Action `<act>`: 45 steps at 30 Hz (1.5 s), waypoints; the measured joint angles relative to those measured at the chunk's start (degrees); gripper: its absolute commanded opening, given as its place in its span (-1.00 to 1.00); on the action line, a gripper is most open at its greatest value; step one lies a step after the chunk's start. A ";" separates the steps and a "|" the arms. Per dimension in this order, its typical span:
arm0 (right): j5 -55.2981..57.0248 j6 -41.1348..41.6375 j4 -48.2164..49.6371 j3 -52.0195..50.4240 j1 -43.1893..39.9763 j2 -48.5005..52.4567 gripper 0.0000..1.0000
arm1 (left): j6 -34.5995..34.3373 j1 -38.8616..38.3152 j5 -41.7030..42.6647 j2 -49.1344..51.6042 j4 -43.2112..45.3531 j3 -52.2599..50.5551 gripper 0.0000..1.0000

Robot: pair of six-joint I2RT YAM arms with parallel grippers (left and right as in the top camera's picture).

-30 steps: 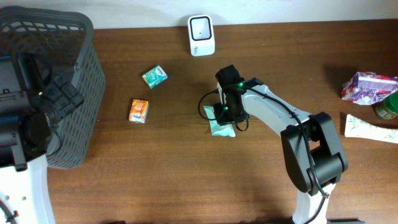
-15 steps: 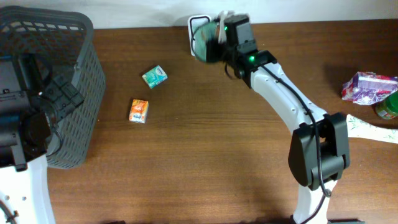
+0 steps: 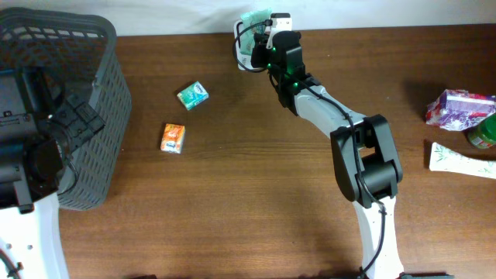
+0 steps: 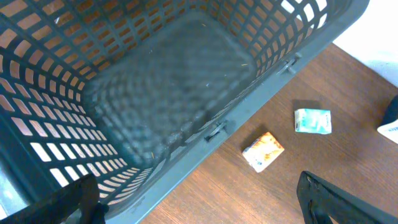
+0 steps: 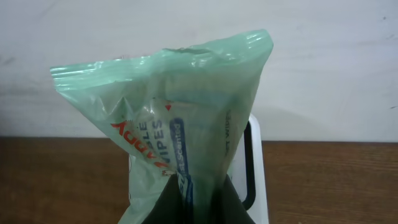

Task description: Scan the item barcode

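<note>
While the R claw [image 5: 196, 190] is pinched tight on the bottom edge of the green wipes pkt [image 5: 180, 112], the pkt stands upright in the R wrist view. Its crimped top seal points up, and the side w/ red and blue print faces the cam. The pkt is lifted off the tabletop [image 3: 232, 201] at the far edge, directly in front of the white scanner [image 5: 260, 186], and covers most of it. Can't tell if pkt and scanner touch. From overhead, the R arm [image 3: 341, 124] stretches diagonally from its base near the front edge to that spot, w/ green lights lit near the wrist.

The L claw [image 4: 196, 186] is spread wide w/ nothing btwn its fingers [image 4: 336, 199]. It hangs over the dark mesh basket [image 4: 155, 93] at the L side of the tabletop.

An orange box [image 3: 173, 138] lies near the basket. A teal box [image 3: 192, 94] lies a bit farther back, apart from it. At the R edge are a pink-purple pkt [image 3: 459, 107], a green jar [image 3: 482, 132] just beside it, and a white tube [image 3: 463, 160] in front of both.
</note>
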 measured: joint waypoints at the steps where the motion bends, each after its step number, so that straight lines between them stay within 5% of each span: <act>1: 0.57 0.00 0.35 0.00 0.00 0.07 -0.90 | 0.00 0.00 0.00 0.00 0.00 0.00 0.98; 12: 1.88 0.00 -1.18 0.02 -0.46 0.17 -0.92 | 0.00 0.00 0.00 0.00 -0.02 0.00 0.98; 15: 1.86 0.07 -13.31 -0.33 -3.52 -4.87 -0.92 | 0.00 0.00 -0.02 0.00 -0.09 0.00 0.98; 20: 4.79 0.07 -48.35 1.09 -18.21 -18.86 -0.92 | 0.00 0.00 -0.02 0.00 -0.04 0.00 0.98; 23: 6.23 0.04 -60.85 0.52 -24.68 -18.73 -0.92 | 0.00 0.00 0.00 0.00 0.02 0.00 0.98; 29: 8.87 -5.73 -69.24 -2.62 -34.18 -15.19 -0.83 | 0.00 0.00 0.00 0.00 0.02 0.00 0.98; 31: 12.46 -7.13 -69.37 -2.84 -36.37 -15.10 -0.22 | 0.00 0.00 0.00 0.00 0.00 0.00 0.98; 34: 14.08 -7.69 -70.64 -2.89 -38.62 -15.10 0.31 | 0.00 0.00 0.00 0.00 0.02 0.00 0.98; 39: 12.57 -8.04 -73.24 0.02 -35.06 -15.56 0.71 | 0.00 0.00 0.00 0.00 0.02 0.00 0.98; 43: -8.31 -8.72 -71.54 1.92 -27.28 -20.81 1.00 | 0.00 0.00 -0.02 0.00 0.02 0.00 0.98; 45: -19.63 -8.79 -67.21 2.32 -22.77 -21.07 0.98 | 0.00 0.00 0.00 0.00 0.02 0.00 0.99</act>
